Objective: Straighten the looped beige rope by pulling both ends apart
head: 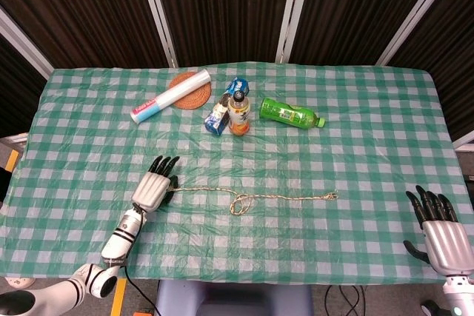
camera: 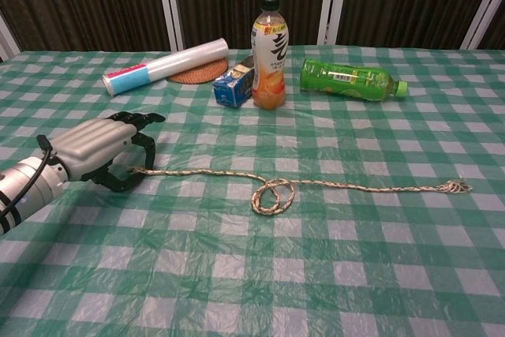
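The beige rope (head: 285, 198) lies across the green checked tablecloth with a small loop (head: 239, 204) near its middle; the chest view shows the rope (camera: 363, 187) and its loop (camera: 273, 195) too. My left hand (head: 154, 186) is at the rope's left end. In the chest view the left hand (camera: 99, 147) arches over that end, fingers and thumb curved around it with a gap between them. My right hand (head: 438, 231) hovers at the table's front right edge, fingers spread, holding nothing, well right of the rope's knotted right end (head: 334, 196).
At the back stand an orange drink bottle (head: 238, 114), a blue carton (head: 219, 116), a lying green bottle (head: 289, 113), and a white roll (head: 170, 95) on a round woven mat (head: 194, 94). The table's front edge (head: 237, 283) is well in front of the rope.
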### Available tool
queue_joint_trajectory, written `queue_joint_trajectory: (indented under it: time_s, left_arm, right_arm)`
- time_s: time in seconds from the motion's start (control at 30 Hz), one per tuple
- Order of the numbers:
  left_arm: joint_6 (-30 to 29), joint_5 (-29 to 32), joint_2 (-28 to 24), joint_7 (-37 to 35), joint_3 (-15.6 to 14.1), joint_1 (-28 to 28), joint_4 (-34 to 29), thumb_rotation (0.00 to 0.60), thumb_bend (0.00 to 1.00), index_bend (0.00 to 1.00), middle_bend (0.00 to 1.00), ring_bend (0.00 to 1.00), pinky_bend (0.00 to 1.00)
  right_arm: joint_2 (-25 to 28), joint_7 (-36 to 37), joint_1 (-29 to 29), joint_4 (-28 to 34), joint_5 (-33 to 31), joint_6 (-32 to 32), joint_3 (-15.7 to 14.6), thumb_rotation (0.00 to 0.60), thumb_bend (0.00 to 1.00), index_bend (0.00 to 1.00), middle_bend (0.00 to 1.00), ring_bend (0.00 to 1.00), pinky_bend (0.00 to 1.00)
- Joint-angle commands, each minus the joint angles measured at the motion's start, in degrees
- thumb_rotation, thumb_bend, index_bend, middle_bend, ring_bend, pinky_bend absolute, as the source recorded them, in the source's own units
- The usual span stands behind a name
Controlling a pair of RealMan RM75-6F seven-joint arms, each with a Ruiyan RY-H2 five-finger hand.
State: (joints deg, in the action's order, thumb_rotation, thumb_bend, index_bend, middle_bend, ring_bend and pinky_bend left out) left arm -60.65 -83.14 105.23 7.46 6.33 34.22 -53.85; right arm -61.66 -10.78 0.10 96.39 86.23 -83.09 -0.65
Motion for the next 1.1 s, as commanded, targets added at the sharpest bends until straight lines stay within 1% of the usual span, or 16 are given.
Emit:
queue_joint_trajectory:
  time_s: [0.03, 0.2, 0.33, 0.5, 0.6, 0.67, 0.73, 0.87, 0.97, 1.1]
  left_arm:
    - [0.1, 0.3, 0.2, 0.1, 0.0, 0.1, 0.3, 0.600, 0.43, 0.54, 0.03, 0.00, 0.06]
    - [0.1, 0.9, 0.7, 0.7, 0.2, 0.3, 1.0, 0.600, 0.44, 0.56, 0.04, 0.00, 0.07]
    - [-0.7, 0.8, 0.2, 1.3, 0.0, 0.2, 0.4, 0.600, 0.44, 0.58, 0.04, 0.00, 0.07]
    - [-3.4, -0.2, -2.4, 1.8, -0.8, -0.9, -2.6, 0.600, 0.46, 0.59, 0.04, 0.00, 0.07]
    - [-5.2, -1.0, -4.5, 2.4, -1.6, -2.0, -5.2, 0.600, 0.46, 0.59, 0.04, 0.00, 0.07]
    - [-6.3, -1.4, -5.9, 2.8, -2.1, -2.8, -6.9, 0.600, 0.46, 0.59, 0.04, 0.00, 0.07]
    - [-7.1, -1.7, -6.9, 3.0, -2.6, -3.4, -8.4, 0.600, 0.46, 0.59, 0.04, 0.00, 0.07]
    - [-9.2, -2.5, -8.8, 3.3, -3.5, -4.8, -10.8, 0.600, 0.46, 0.59, 0.04, 0.00, 0.07]
    - [-10.2, -3.0, -9.8, 3.4, -4.0, -5.5, -11.7, 0.600, 0.46, 0.60, 0.04, 0.00, 0.07]
    - [-10.7, -3.2, -10.7, 3.7, -4.4, -6.2, -12.5, 0.600, 0.46, 0.60, 0.04, 0.00, 0.07]
  right_arm:
    - [0.0, -0.1, 0.0, 0.0, 0.0, 0.0, 0.0, 0.600, 0.29, 0.00, 0.00, 0.00, 0.00]
    - [0.0, -0.1, 0.0, 0.0, 0.0, -0.2, 0.0, 0.600, 0.29, 0.00, 0.00, 0.00, 0.00]
    - [-0.1, -0.1, 0.0, -0.1, 0.2, -0.2, -0.1, 0.600, 0.29, 0.00, 0.00, 0.00, 0.00]
    - [-1.2, -0.6, 0.6, -1.0, 1.6, 0.0, -0.1, 0.600, 0.29, 0.00, 0.00, 0.00, 0.00]
    - [-1.9, -1.7, 2.4, -1.5, 2.7, 2.0, 0.1, 0.600, 0.29, 0.01, 0.00, 0.00, 0.00]
    - [-2.4, -2.9, 4.3, -1.4, 3.5, 4.1, 0.5, 0.600, 0.29, 0.08, 0.00, 0.00, 0.00]
    - [-3.2, -4.7, 6.2, -1.3, 4.0, 5.9, 1.2, 0.600, 0.29, 0.22, 0.00, 0.00, 0.00]
    - [-6.6, -8.7, 11.1, -1.8, 2.9, 10.9, 3.8, 0.600, 0.29, 0.41, 0.00, 0.00, 0.00]
    - [-9.0, -11.1, 14.2, -2.4, 0.6, 15.0, 5.4, 0.600, 0.29, 0.49, 0.00, 0.00, 0.00]
    - [-13.0, -16.0, 17.8, -4.3, -2.7, 19.3, 6.7, 0.600, 0.29, 0.53, 0.00, 0.00, 0.00]
